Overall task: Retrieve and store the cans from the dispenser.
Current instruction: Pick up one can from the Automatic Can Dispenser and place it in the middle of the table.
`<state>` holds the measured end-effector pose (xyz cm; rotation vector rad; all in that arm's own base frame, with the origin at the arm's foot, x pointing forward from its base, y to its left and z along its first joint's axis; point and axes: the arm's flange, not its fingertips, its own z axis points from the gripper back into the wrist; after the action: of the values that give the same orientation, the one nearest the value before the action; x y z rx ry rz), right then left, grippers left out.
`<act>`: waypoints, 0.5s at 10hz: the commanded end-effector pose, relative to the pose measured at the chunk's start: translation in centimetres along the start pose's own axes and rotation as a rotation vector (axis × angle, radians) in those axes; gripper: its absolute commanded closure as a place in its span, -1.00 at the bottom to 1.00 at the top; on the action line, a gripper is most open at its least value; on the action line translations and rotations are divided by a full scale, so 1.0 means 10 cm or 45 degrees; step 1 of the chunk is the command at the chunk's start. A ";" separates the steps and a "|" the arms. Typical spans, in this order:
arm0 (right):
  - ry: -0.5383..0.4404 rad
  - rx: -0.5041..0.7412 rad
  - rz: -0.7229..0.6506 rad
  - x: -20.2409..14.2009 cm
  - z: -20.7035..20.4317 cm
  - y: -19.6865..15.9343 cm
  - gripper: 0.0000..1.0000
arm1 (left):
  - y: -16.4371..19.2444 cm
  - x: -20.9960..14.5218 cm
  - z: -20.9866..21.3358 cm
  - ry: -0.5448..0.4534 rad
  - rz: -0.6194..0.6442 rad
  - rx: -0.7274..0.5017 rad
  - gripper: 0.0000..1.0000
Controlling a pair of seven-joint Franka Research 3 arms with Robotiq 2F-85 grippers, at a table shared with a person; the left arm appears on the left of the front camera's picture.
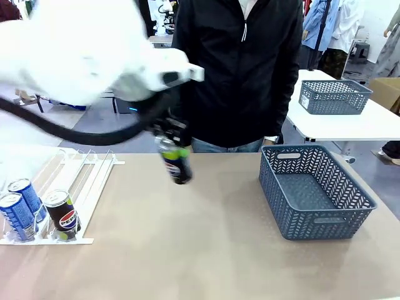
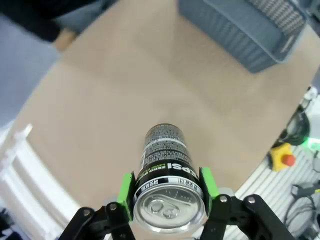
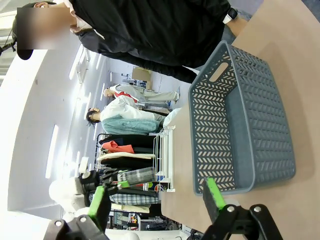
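Above mid-table, front view: my left gripper (image 1: 174,152), blurred, appears to carry a black can (image 1: 178,165) between dispenser (image 1: 94,172) and basket (image 1: 357,201). Left wrist view: green pads (image 2: 126,194) clamp its top. Right wrist view: my right gripper (image 3: 157,199) gapes empty, facing the basket. Next: lower the can inside.

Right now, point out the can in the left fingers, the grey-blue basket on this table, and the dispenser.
held can (image 2: 167,167): left wrist view, black label on its side.
basket (image 1: 312,226): front view, its near wall.
dispenser (image 1: 87,181): front view, a bare white rail.
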<state>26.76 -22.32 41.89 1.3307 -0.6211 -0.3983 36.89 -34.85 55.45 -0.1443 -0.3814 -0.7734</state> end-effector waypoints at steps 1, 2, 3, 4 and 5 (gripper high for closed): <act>0.008 0.009 0.011 0.01 0.02 0.02 -1.00 | 0.06 0.50 -0.36 0.084 -0.081 0.046 1.00; 0.008 0.009 0.011 0.01 0.02 0.02 -1.00 | 0.00 0.63 -0.66 0.141 -0.138 -0.003 1.00; 0.008 0.009 0.011 0.01 0.02 0.02 -1.00 | 0.03 0.70 -0.93 0.225 -0.148 -0.045 1.00; 0.008 0.009 0.011 0.01 0.02 0.02 -1.00 | 0.10 0.71 -1.10 0.273 -0.152 -0.066 1.00; 0.008 0.009 0.011 0.01 0.02 0.02 -1.00 | 0.10 0.68 -1.20 0.293 -0.144 -0.062 1.00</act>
<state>26.76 -22.32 41.89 1.3306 -0.6209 -0.3986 45.29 -41.79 45.20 -0.0977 -0.1594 -0.8895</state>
